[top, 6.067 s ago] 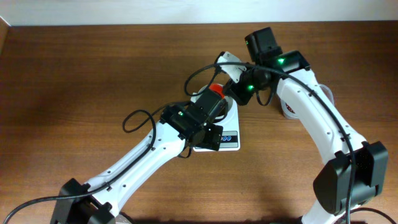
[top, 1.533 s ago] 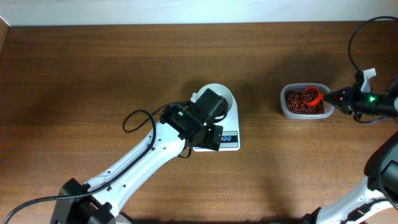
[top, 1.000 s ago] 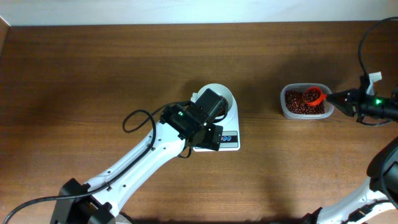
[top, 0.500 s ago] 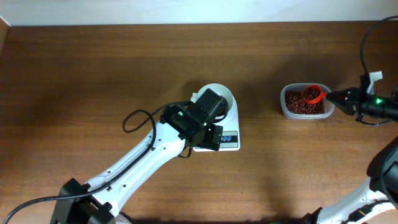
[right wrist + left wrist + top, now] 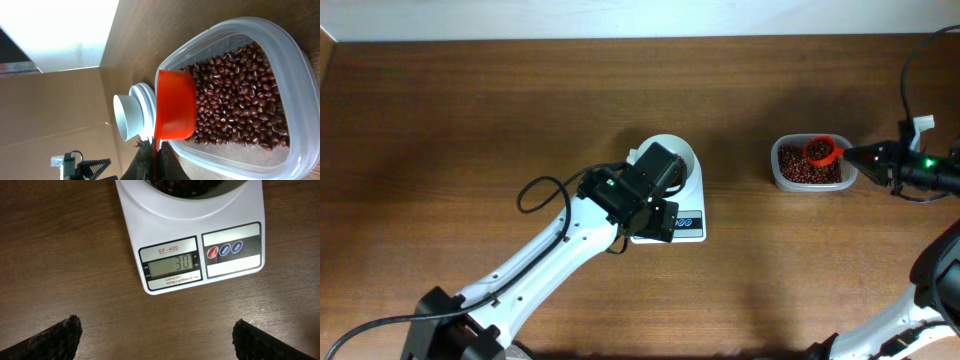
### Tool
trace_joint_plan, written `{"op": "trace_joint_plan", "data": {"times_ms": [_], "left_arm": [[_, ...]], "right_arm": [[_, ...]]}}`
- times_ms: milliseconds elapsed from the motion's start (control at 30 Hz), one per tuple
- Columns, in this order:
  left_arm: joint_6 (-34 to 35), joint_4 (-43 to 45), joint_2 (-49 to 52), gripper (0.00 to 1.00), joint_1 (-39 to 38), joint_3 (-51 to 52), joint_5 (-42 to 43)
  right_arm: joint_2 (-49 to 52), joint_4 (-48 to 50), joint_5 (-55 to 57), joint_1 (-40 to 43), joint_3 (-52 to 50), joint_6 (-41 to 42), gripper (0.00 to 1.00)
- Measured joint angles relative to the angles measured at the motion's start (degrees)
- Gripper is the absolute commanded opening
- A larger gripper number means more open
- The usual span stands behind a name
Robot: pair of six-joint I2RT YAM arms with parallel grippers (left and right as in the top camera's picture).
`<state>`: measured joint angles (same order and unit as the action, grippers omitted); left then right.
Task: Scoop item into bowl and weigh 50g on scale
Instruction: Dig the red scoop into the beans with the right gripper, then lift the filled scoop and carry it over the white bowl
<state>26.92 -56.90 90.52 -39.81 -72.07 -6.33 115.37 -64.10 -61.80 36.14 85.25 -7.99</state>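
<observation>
The jaws of the right gripper (image 5: 151,159) are clamped together on the thin handle of the orange scoop (image 5: 175,105). The scoop cup is held just above the beans (image 5: 240,100) in the clear tub (image 5: 295,65), near the tub's middle. Whether the cup is loaded cannot be confirmed from the wrist view.

The jaws of the left gripper (image 5: 156,322) stand wide apart and hold nothing. They are positioned over the table in front of the scale (image 5: 190,210), so that the display (image 5: 170,266) is kept in view.

A figure in the thirties is shown, short of the target. Beans are already in the bowl (image 5: 682,150) on the scale.

A partial load should therefore be taken. The cup should be kept level during transfer and tipped gradually over the bowl centre. Pouring should be paused while the display settles, since an overshoot would require removal.
</observation>
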Motion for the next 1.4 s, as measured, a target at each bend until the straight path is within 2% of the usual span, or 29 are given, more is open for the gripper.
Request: {"op": "trace_joint_plan", "data": {"times_ms": [767, 1400], "left_arm": [[0.0, 0.0, 0.0, 0.99, 0.0, 0.0, 0.0], [0.0, 0.0, 0.02, 0.99, 0.0, 0.0, 0.0]], "right_arm": [[0.0, -2.54, -6.05, -0.79, 0.0, -1.49, 0.04], [0.0, -0.7, -12.7, -20.26, 0.0, -1.64, 0.04]]}}
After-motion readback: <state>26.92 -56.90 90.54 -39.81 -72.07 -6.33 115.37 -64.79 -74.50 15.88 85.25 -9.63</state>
